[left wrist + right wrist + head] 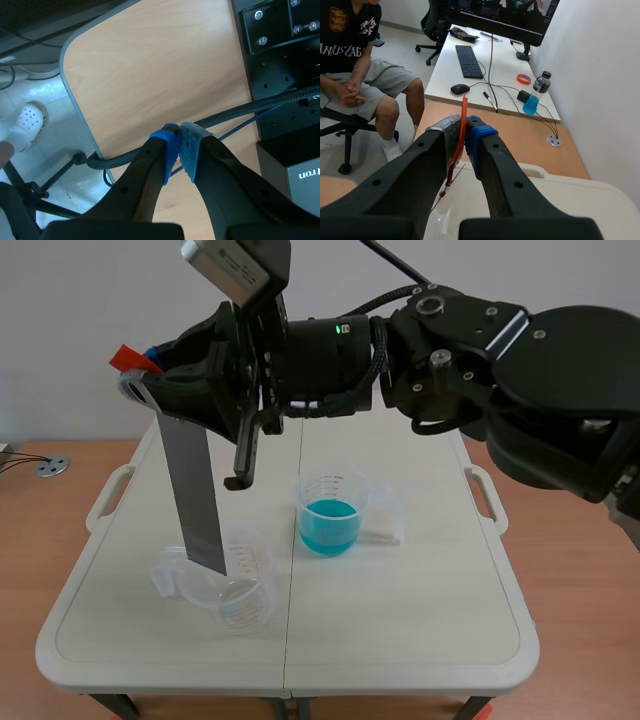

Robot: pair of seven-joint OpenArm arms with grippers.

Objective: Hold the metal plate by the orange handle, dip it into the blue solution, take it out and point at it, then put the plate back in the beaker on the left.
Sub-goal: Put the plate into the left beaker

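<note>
Scene view: your right gripper [150, 373] pinches the orange handle [127, 357] so the metal plate [196, 490] hangs toward the eight-o'clock beaker [238, 592].

The right arm [520, 370] is formed of rounded matt black housings fastened with screws [432, 306] and trailed by a braided black cable [385, 315]. A green light [343, 330] is set in its wrist; a silver camera box [232, 268] is mounted above. The left gripper [179, 142] and right gripper [466, 131] are made of thick black fingers [145, 185] tipped with blue or grey dotted pads [167, 150].
</note>
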